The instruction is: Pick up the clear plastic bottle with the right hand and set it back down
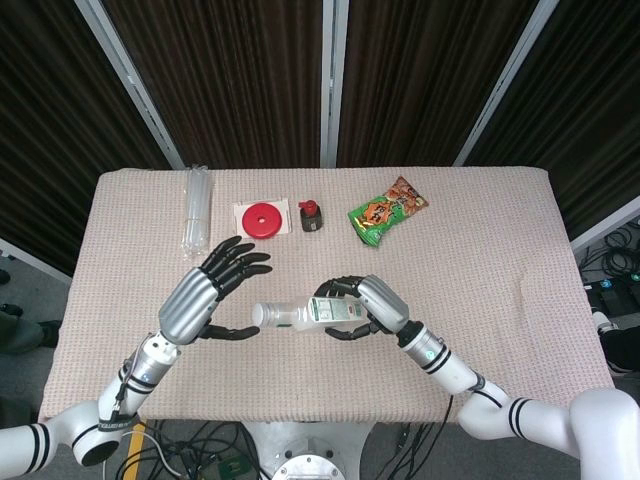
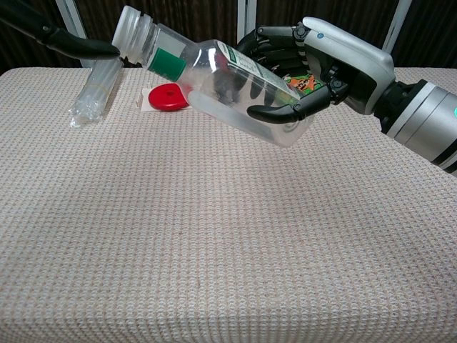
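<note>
I have the one clear plastic bottle (image 2: 228,86) grasped in my right hand (image 1: 370,305), fingers wrapped around its base end, held above the table's (image 1: 520,300) middle near the front edge. It lies nearly sideways, neck toward my left; its white and green label has print too small for me to read. My left hand (image 1: 205,295) hovers released, fingers spread, just beside the bottle's mouth. Along the back edge I count one red disc (image 1: 264,218) on a white card, one small black item with a red top (image 1: 310,216), one green and orange snack packet (image 1: 388,211) with unreadable lettering, and one clear plastic bundle (image 1: 197,208) toward the back left corner
</note>
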Robot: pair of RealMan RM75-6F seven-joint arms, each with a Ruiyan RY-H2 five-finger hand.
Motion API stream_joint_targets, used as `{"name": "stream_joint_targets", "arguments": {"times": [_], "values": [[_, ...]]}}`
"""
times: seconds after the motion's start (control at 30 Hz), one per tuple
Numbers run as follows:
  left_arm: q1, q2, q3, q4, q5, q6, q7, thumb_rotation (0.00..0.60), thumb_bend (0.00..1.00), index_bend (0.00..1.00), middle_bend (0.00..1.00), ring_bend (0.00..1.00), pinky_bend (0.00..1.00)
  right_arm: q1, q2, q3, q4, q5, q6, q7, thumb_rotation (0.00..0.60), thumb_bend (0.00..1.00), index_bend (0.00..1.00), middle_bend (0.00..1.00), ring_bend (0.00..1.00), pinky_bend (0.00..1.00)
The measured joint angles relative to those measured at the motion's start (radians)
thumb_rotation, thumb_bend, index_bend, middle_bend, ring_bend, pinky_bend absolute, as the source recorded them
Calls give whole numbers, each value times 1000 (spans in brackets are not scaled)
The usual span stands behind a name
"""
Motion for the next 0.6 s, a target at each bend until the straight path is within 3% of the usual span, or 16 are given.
{"name": "stream_joint_targets", "arguments": {"times": [0.6], "values": [[9, 17, 20, -13, 34, 21, 2, 600, 0, 218, 151, 70, 37, 10, -8, 11, 6, 16, -20, -1, 600, 416, 620, 545, 427, 520]]}}
